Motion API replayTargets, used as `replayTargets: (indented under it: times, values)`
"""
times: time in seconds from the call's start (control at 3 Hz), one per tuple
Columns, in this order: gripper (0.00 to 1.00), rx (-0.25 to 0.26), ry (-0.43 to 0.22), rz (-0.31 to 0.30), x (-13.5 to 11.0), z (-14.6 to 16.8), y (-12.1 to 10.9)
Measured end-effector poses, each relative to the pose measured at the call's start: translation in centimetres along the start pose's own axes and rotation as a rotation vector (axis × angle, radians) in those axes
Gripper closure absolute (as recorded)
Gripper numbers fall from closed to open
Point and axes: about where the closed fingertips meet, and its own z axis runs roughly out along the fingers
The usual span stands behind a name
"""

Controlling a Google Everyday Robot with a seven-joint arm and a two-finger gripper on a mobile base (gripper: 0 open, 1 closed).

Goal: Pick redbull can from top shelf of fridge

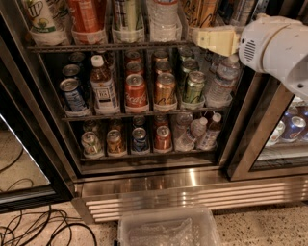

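The fridge (144,185) stands open in front of me, with wire racks of drinks. The top shelf (106,47) carries a row of clear cup holders. In the third holder from the left stands a tall pale-green can with darker patches; its top is cut off by the frame. A wider gold-orange tall can (199,12) stands two holders to its right. My gripper (199,41), cream-coloured on a white arm, reaches in from the right. It is at the right end of the top shelf, below the gold-orange can and well right of the pale-green can.
On the top shelf there are also a white-and-green container (41,19), an orange bottle (86,17) and a clear water bottle (163,19). Lower racks hold short cans, including a red Coca-Cola can (135,91), and bottles. A clear plastic bin (168,228) and black cables (33,228) lie on the floor.
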Motion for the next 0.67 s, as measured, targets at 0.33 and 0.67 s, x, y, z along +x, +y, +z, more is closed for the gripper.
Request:
replayTargets:
  times: [0.33, 0.67]
  values:
    - [0.17, 0.041, -0.019, -0.001, 0.37, 0.48, -0.61]
    - [0.24, 0.078, -0.051, -0.015, 0.11, 1.23, -1.24]
